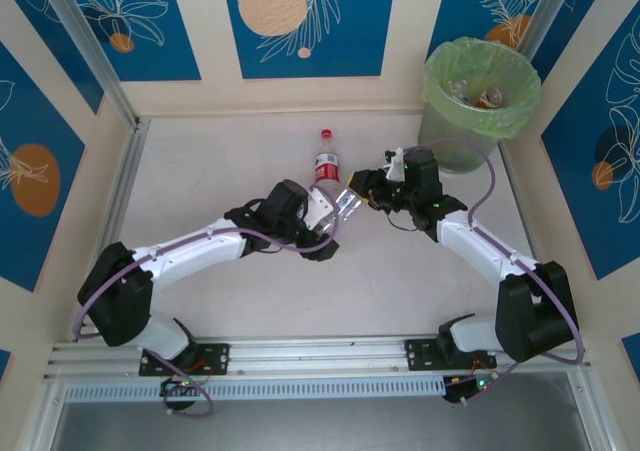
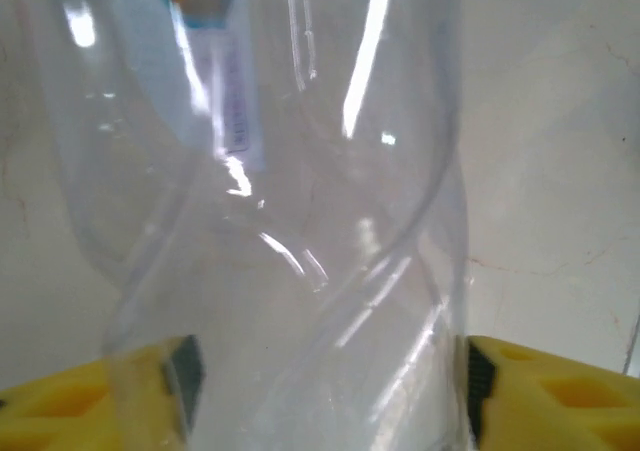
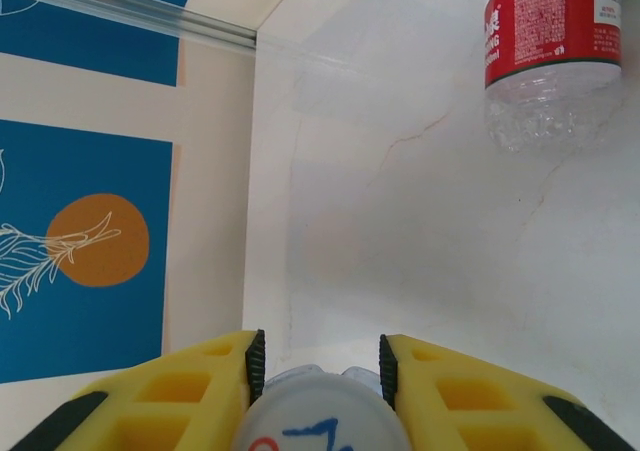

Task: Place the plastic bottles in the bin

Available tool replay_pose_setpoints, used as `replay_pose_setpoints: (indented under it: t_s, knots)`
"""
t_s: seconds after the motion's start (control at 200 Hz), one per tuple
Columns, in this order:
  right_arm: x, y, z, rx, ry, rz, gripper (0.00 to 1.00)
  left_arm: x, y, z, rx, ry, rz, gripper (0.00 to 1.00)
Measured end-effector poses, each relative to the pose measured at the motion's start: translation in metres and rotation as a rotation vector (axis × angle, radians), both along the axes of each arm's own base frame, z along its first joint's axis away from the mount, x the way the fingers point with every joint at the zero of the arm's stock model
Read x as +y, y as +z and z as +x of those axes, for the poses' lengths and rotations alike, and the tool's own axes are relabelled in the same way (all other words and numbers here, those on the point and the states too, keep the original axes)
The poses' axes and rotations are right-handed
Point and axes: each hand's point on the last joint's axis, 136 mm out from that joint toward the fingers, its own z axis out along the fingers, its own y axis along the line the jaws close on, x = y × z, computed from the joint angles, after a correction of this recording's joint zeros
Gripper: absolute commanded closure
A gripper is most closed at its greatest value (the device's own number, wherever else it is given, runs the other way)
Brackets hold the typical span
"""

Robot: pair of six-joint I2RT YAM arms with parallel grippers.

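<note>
Top external: right claw [image 3: 318, 363] grips clear bottle [image 2: 300, 271] | left claw [image 2: 327, 376] straddles it, grip unclear | red-label bottle [image 1: 326, 163] adjacent

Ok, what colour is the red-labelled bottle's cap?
Red. The cap on the red-labelled bottle shows best in the top external view.

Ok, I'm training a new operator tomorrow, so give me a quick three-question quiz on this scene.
1. True or false: the bin is empty.
2. The loose bottle lying on the table has which cap? A red, B green, C blue.
3. What does the right hand grip?
Key: 1 false, bottles lie inside. 2 A. 3 the clear bottle, by its white cap.
</note>
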Motion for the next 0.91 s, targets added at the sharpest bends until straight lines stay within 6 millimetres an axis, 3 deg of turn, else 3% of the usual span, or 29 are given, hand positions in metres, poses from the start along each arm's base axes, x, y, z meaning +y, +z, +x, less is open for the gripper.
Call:
replay_pose_setpoints:
  t_s: [0.2,0.455,0.645,0.905]
  knots:
    - [-0.006,0.010,0.001,-0.057,-0.020,-0.022,1.00,0.001,0.013,-0.004,-0.017,-0.007,-0.065,0.00]
    - [-0.021,0.014,0.009,-0.092,-0.062,-0.081,1.00,0.015,0.031,0.004,-0.059,0.049,-0.168,0.00]
    - [-0.034,0.017,0.013,-0.126,-0.098,-0.147,1.00,0.043,0.043,0.024,-0.131,0.201,-0.218,0.00]
    - [-0.046,0.029,0.018,-0.182,-0.126,-0.224,1.00,0.103,0.041,0.056,-0.207,0.529,-0.245,0.00]
